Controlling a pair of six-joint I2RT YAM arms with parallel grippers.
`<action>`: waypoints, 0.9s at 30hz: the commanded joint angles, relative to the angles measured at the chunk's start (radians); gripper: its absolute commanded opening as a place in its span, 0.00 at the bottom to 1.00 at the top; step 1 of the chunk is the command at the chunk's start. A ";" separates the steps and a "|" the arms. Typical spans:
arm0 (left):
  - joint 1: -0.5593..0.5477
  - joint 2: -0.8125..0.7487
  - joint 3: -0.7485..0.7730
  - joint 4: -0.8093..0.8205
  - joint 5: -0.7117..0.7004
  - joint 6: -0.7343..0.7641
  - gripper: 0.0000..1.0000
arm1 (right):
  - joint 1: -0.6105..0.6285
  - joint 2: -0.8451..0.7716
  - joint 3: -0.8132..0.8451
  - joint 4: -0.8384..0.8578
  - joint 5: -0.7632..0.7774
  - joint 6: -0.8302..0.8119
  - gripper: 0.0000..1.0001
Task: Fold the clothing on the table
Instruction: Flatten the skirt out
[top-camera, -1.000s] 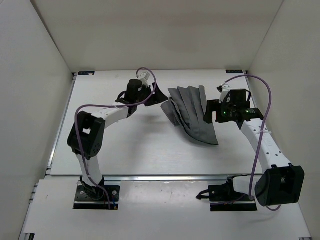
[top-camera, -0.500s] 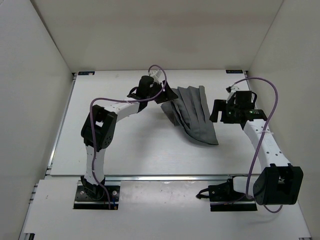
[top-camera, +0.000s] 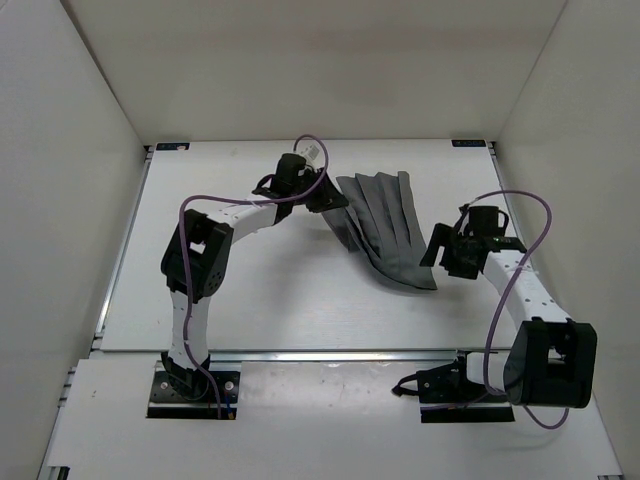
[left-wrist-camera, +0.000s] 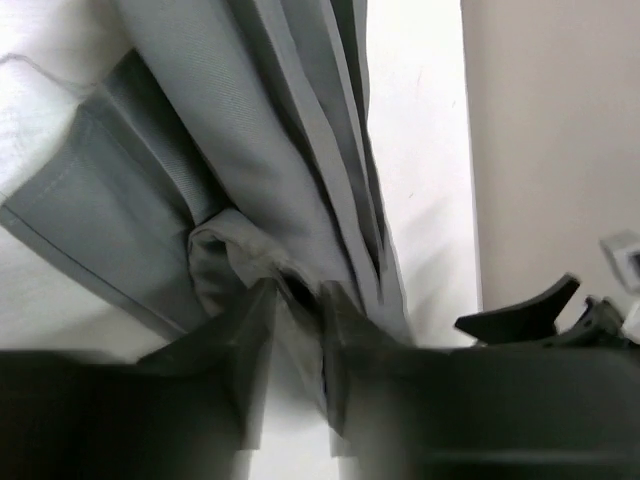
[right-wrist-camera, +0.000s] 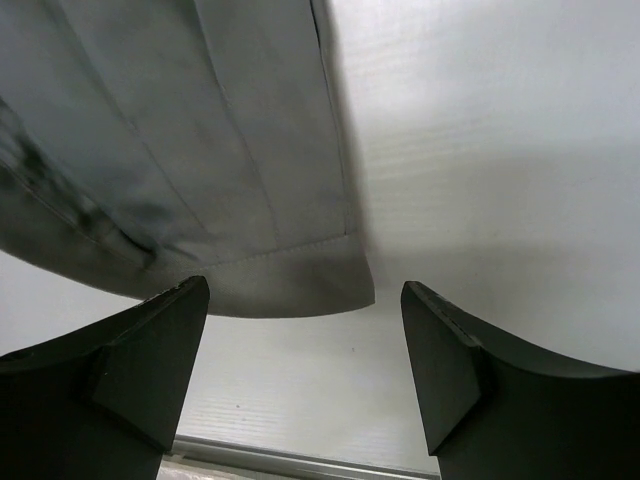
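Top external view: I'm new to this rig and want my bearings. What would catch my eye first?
The grey pleated clothing stands out, fanned across the far middle of the white table. The left gripper sits at its left edge, fingers either side of a bunched fold. The right gripper hangs wide open by its near right corner.

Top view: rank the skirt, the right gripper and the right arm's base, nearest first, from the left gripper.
1. Skirt, right against it, centre.
2. Right gripper, across the skirt, to the right.
3. Right arm's base, near edge, right.
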 joint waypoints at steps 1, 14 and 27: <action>-0.003 -0.006 0.026 0.021 0.046 -0.046 0.29 | -0.010 -0.032 -0.062 0.050 -0.004 0.054 0.75; 0.025 -0.147 -0.188 0.113 0.043 -0.050 0.00 | -0.131 -0.121 -0.277 0.241 -0.159 0.167 0.70; 0.035 -0.184 -0.270 0.151 0.083 -0.058 0.00 | -0.196 -0.130 -0.343 0.472 -0.359 0.266 0.00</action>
